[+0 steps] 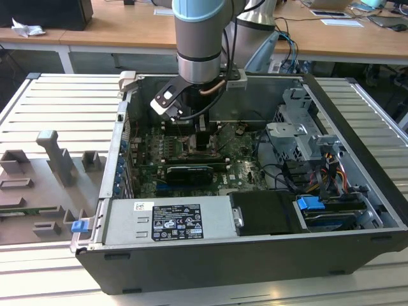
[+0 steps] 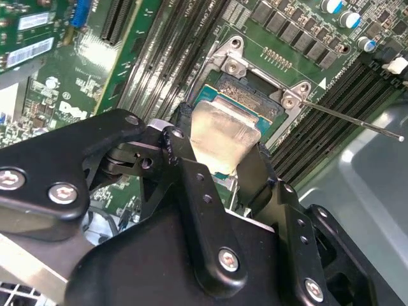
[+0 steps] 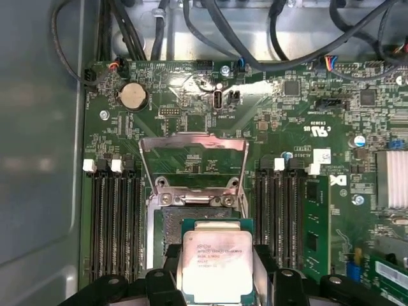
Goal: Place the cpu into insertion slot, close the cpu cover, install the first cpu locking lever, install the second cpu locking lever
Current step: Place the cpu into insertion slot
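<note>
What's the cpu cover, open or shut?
Open: in the first wrist view the cpu cover is swung back off the insertion slot.

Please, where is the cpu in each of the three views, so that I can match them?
Second wrist view: the cpu sits between the fingers of the gripper, just over the insertion slot.
First wrist view: the cpu is between the fingers, hiding part of the insertion slot.
Exterior view: the gripper holding it reaches into the computer case, above the motherboard.
Shared landmark: the gripper.
</note>
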Controlling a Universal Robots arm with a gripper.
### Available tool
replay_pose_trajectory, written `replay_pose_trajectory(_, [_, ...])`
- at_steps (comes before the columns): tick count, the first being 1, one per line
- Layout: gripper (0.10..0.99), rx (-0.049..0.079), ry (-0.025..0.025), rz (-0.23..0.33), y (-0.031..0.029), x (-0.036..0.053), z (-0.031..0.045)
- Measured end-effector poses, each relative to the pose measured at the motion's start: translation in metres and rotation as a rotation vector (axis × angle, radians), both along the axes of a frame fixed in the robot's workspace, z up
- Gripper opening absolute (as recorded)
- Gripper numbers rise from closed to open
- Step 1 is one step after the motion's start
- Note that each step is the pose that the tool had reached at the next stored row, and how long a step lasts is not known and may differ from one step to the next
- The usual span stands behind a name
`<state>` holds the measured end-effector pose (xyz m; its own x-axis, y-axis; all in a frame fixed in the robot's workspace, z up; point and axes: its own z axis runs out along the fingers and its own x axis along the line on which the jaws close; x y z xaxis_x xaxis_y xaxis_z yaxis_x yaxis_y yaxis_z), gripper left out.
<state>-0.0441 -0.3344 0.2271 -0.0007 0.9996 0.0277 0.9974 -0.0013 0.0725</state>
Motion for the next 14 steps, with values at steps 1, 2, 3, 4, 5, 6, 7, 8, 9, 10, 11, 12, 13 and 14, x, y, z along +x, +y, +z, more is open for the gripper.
replay_pose_trajectory(1, [0.529, 0.0, 0.0003, 0.0, 0.0001, 0.0, -0.0009])
replay_pose_trajectory(2, [0.529, 0.0, 0.0006, 0.0, 0.0003, -0.0001, -0.0021])
replay_pose_trajectory(3, [0.529, 0.0, 0.0008, 0.0, 0.0005, -0.0001, -0.0031])
replay_pose_trajectory(4, [0.529, 0.0, 0.0015, 0.0, 0.001, -0.0001, -0.0047])
replay_pose_trajectory(5, [0.529, 0.0, 0.0019, -0.001, 0.0019, -0.0001, -0.0055])
replay_pose_trajectory(6, [0.529, 0.0, 0.0022, -0.004, 0.0027, -0.0001, -0.0067])
replay_pose_trajectory(7, [0.529, 0.0, 0.003, -0.004, 0.0032, -0.0001, -0.008])
replay_pose_trajectory(8, [0.529, 0.0, 0.0039, -0.004, 0.004, -0.0001, -0.0092])
replay_pose_trajectory(9, [0.529, 0.0, 0.0041, -0.004, 0.0044, -0.0001, -0.01])
replay_pose_trajectory(10, [0.529, 0.0, 0.0043, -0.004, 0.005, -0.0001, -0.0112])
replay_pose_trajectory(11, [0.529, 0.0, 0.0046, -0.004, 0.0058, -0.0001, -0.0123])
replay_pose_trajectory(12, [0.529, -0.001, 0.0051, -0.004, 0.0067, -0.0001, -0.0132])
replay_pose_trajectory(13, [0.529, -0.001, 0.006, -0.004, 0.0082, -0.0001, -0.015])
replay_pose_trajectory(14, [0.529, -0.002, 0.0072, -0.004, 0.0095, -0.0001, -0.0164])
